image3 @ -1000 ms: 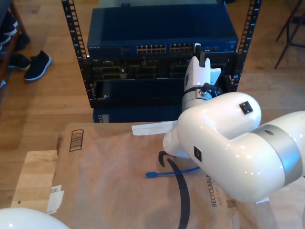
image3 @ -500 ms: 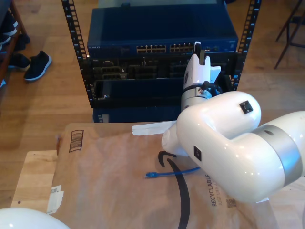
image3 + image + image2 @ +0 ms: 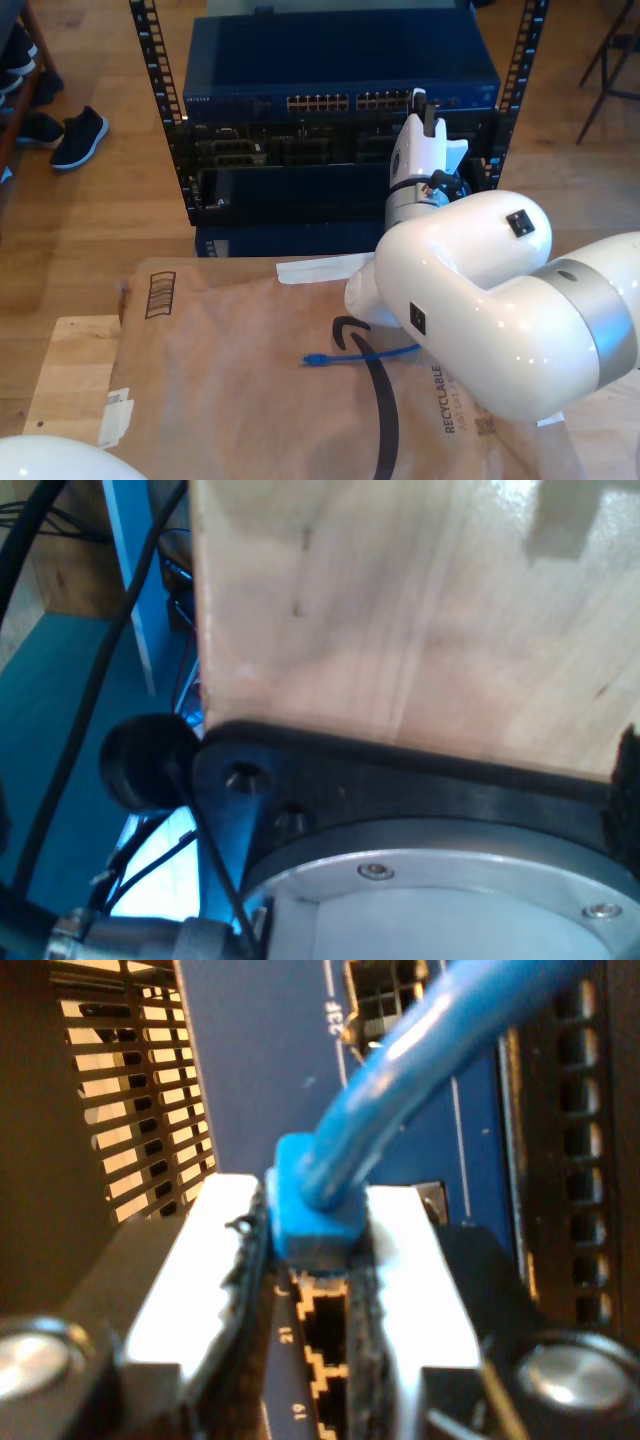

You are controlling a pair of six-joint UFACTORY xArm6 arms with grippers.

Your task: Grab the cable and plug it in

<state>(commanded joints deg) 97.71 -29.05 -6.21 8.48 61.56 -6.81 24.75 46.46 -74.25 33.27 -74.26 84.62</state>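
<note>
blue cable (image 3: 400, 1080) plug between my second gripper's (image 3: 318, 1260) jaws

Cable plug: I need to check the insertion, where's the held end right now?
The plug sits pinched in my second claw at the switch ports; its loose end lies on the paper.

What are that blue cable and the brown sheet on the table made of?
The cable looks like glossy plastic-jacketed wire: highlights run along it in the second wrist view. Its plug seems moulded blue plastic. The sheet looks like matt brown kraft paper, creased and printed "recyclable".
</note>
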